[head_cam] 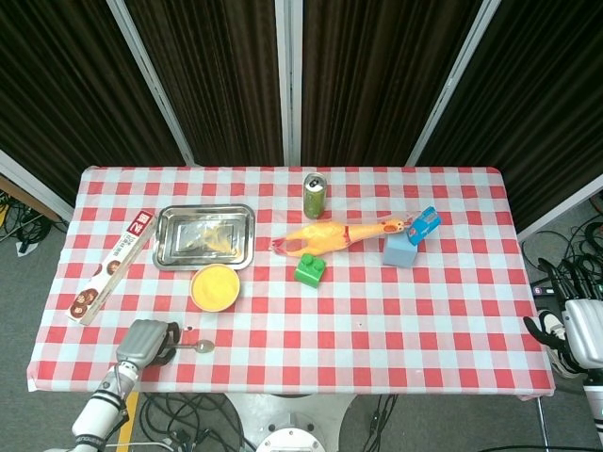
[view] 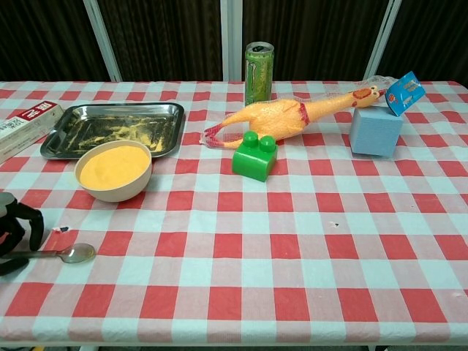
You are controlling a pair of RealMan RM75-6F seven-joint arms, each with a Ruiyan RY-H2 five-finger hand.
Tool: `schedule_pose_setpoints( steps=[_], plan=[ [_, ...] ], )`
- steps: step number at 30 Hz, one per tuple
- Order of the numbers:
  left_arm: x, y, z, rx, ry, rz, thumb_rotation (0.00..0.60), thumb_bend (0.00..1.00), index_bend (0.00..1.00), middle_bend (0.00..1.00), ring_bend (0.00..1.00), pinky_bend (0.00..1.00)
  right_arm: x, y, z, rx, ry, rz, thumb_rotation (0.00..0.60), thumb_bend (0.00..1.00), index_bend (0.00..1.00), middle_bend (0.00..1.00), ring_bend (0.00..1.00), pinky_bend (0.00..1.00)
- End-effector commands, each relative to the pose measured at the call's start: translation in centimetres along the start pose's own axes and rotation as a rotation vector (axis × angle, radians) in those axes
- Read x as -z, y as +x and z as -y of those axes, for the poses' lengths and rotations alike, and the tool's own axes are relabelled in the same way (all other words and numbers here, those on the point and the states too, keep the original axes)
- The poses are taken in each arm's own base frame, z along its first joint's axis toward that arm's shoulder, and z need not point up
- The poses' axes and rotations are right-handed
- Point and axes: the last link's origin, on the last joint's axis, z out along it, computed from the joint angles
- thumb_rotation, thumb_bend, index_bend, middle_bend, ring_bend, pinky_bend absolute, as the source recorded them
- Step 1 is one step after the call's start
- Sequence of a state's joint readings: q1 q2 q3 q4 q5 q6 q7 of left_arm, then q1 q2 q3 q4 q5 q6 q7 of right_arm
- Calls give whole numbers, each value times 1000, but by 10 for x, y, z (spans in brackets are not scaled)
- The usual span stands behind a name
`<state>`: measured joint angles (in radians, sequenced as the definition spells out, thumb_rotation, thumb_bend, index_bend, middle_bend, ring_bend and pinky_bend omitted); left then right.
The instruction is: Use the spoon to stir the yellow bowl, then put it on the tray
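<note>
Spoon (view: 58,254): flat on the tablecloth near the front-left edge, bowl end pointing right, in front of the yellow bowl (view: 115,171).
Left hand (head_cam: 146,341): over the handle end, fingers (view: 28,220) curled around it; actual grip unclear.
Tray (view: 53,145): just behind the bowl.
Right hand (head_cam: 577,331): off the table's right edge, fingers apart, empty.

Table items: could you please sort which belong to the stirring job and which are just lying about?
Job: spoon, yellow bowl, tray, left hand.
Lying about: green can, rubber chicken, green block, blue box, foil box.
</note>
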<state>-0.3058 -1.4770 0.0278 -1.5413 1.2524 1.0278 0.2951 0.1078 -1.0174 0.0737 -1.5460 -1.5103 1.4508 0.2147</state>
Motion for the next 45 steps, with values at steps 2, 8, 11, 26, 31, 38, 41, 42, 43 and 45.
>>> schedule_pose_setpoints(
  steps=[2, 8, 11, 26, 31, 38, 41, 42, 43, 45],
  plan=[
    [1, 3, -1, 2, -5, -19, 600, 369, 607, 882, 853, 954, 0, 0, 0, 0, -1, 0, 600, 196, 0, 169, 0, 69],
    [3, 17, -1, -16, -23, -63, 600, 370, 613, 883, 854, 955, 0, 1, -1, 1, -1, -5, 600, 196, 0, 169, 0, 69],
    [-2, 35, 0, -27, -34, -96, 600, 371, 613, 883, 854, 955, 0, 4, -1, 4, 0, -13, 600, 196, 0, 169, 0, 69],
    [-69, 125, -21, -85, -69, -133, 600, 378, 612, 882, 854, 955, 2, 10, -4, 16, -7, -29, 600, 195, 0, 170, 0, 70],
    [-81, 127, -23, -139, -42, -105, 600, 379, 609, 880, 854, 954, 2, 9, -4, 16, -11, -23, 600, 195, 0, 176, 0, 70],
    [-87, 124, -24, -186, -10, -60, 600, 380, 582, 872, 854, 955, 2, 7, -6, 13, -17, -19, 600, 195, 0, 176, 0, 70],
    [-87, 124, -24, -203, 5, -66, 600, 380, 544, 871, 854, 955, 2, 7, -7, 14, -20, -18, 600, 196, 0, 178, 0, 70],
    [-86, 125, -24, -204, 6, -64, 600, 380, 532, 871, 854, 955, 2, 7, -7, 14, -20, -18, 600, 196, 0, 178, 0, 70],
    [-85, 125, -25, -205, 6, -60, 600, 380, 521, 870, 854, 955, 2, 7, -7, 14, -21, -18, 600, 195, 0, 179, 0, 70],
    [-84, 126, -25, -217, 5, -57, 600, 380, 494, 868, 854, 955, 2, 8, -7, 13, -20, -19, 600, 195, 0, 179, 0, 70]
  ],
)
